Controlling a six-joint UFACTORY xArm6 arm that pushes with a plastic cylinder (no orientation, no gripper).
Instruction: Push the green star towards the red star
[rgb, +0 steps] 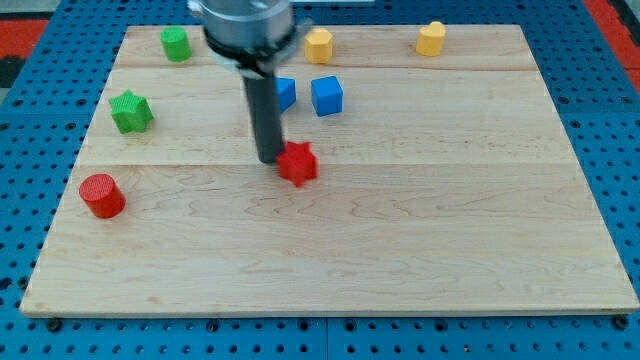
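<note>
The green star (130, 111) lies near the board's left edge in the upper part of the view. The red star (298, 163) lies near the middle of the board. My tip (270, 158) rests just left of the red star, touching or nearly touching it, and far to the right of the green star. The dark rod rises from the tip towards the view's top and hides part of a blue block.
A red cylinder (101, 195) sits at the lower left. A green block (176, 43) is at the upper left. A blue cube (327, 95) and a partly hidden blue block (285, 93) lie above the red star. Two yellow blocks (318, 45) (431, 39) sit along the top edge. The wooden board (420, 220) rests on a blue pegboard.
</note>
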